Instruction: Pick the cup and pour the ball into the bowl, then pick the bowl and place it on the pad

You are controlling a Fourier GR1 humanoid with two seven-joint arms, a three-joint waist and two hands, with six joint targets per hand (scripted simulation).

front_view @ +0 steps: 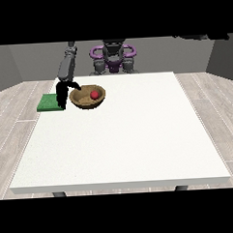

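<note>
Nearest the camera, the front half of the table [120, 152] is lying bare and white, and nothing of the task is showing there. No cup is showing anywhere in this view.

Farther back, toward the far left corner, the bowl [88, 97] is sitting on the table, a shallow brown dish with a pale inner wall, upright as far as I can tell. A red ball [94, 94] is resting inside it, right of its middle. So the pouring part appears to be finished, judging by where the ball is lying.

Just beside the bowl on its left, at the table's left edge, the green pad [49, 102] is lying flat. The bowl is not yet standing on it; it is sitting right of the pad, with the hand between them. That leaves the second part: lifting the bowl and setting it on the pad.

At the view's left, the hand [64, 92] is hanging down from a grey arm [67, 65], dark against the pad's right end. One part of it is reaching over toward the bowl's left rim and seems to be touching it, but whether the fingers are curling round the rim or only lying near it I cannot tell.

Farthest back, beyond the far edge, the robot's torso [113, 58] is facing the camera. The other hand is partly showing, dark, at the view's top right edge.
</note>
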